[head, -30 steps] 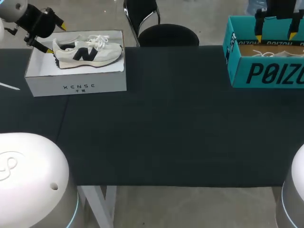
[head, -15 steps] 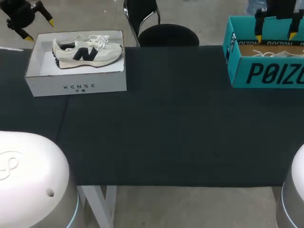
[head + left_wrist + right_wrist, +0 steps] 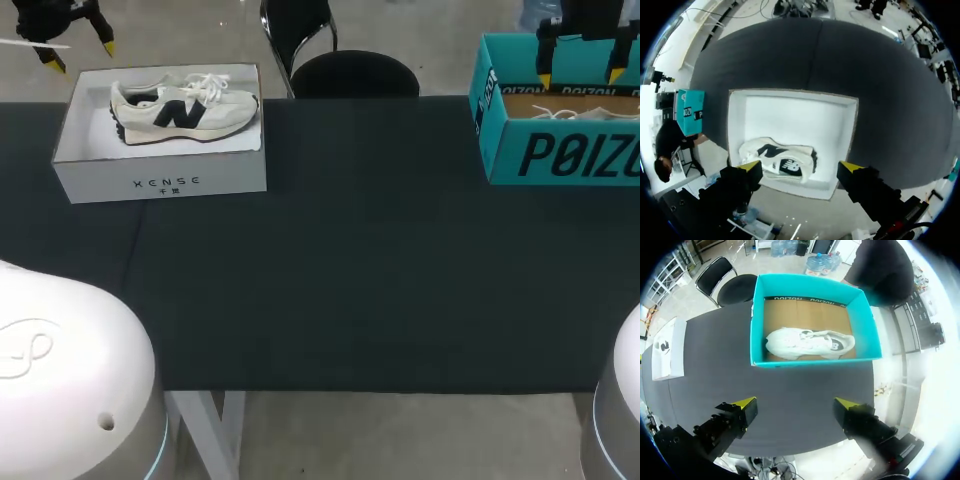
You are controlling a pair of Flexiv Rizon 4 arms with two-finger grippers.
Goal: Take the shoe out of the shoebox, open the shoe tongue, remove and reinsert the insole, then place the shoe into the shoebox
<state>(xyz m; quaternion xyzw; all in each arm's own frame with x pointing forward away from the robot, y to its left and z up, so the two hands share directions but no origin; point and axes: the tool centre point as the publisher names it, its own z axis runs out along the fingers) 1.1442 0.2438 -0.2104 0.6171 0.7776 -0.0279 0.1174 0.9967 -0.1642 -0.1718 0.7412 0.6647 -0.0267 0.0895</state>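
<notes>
White shoebox (image 3: pixel 160 183) at table (image 3: pixel 350 260) far-left edge, teal shoebox (image 3: pixel 560 150) far-right, well apart. Left pincer (image 3: pixel 80 55) wide, raised over sneaker (image 3: pixel 185 108), not touching. Right pincer (image 3: pixel 580 78) wide, above boxed shoe (image 3: pixel 810 344).

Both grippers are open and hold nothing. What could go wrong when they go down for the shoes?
1. The sneaker lies close to one wall of the white shoebox; the left gripper may strike that wall in descending.
2. Its loose laces could snag a finger.
3. The teal box has tall walls and stands near the edge of the table; the right gripper might bump a wall and push the box.
</notes>
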